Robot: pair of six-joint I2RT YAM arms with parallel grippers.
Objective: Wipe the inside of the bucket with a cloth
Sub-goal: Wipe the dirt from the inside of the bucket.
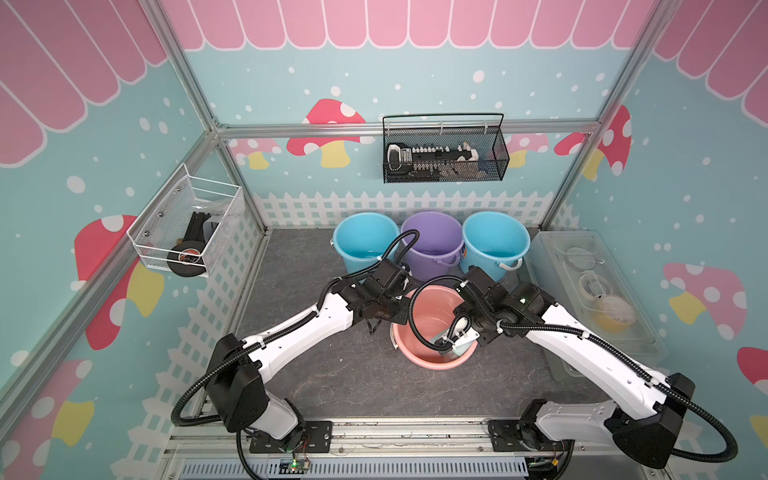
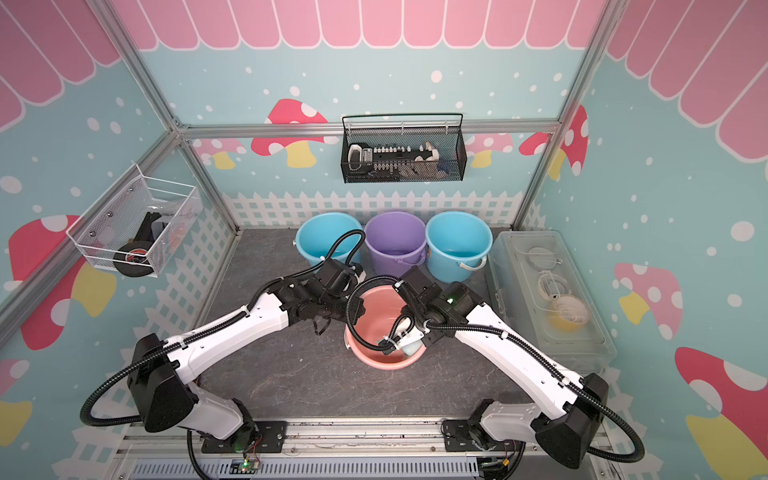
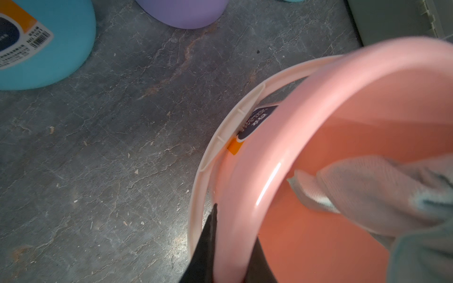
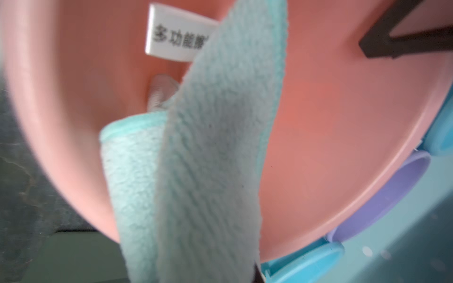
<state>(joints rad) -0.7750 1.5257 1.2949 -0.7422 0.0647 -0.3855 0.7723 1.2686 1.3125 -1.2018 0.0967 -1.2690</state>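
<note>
The cloth point(image 4: 208, 159) hangs inside the bucket point(image 1: 432, 362), against its near-right wall, clamped in the closed right fingers point(image 4: 257, 274). The left fingers point(image 3: 206, 245) pinch the left rim. Risk: hard wiping pulls the rim free, and the bucket then slides or tips on the desk point(image 1: 332, 374).

A purple bucket point(image 1: 440, 232) stands upright at the back of the grey stone-look tabletop point(image 1: 332, 374), with one blue bucket point(image 1: 361, 237) just left of it and a second blue bucket point(image 1: 494, 235) just right. Above the purple bucket a black mesh basket point(image 1: 444, 170) hangs on the rear rail. Well to its left a white wire basket point(image 1: 158, 224) holds a black tape roll point(image 1: 187, 259), and to its right lies a clear plastic box point(image 1: 582, 266).
</note>
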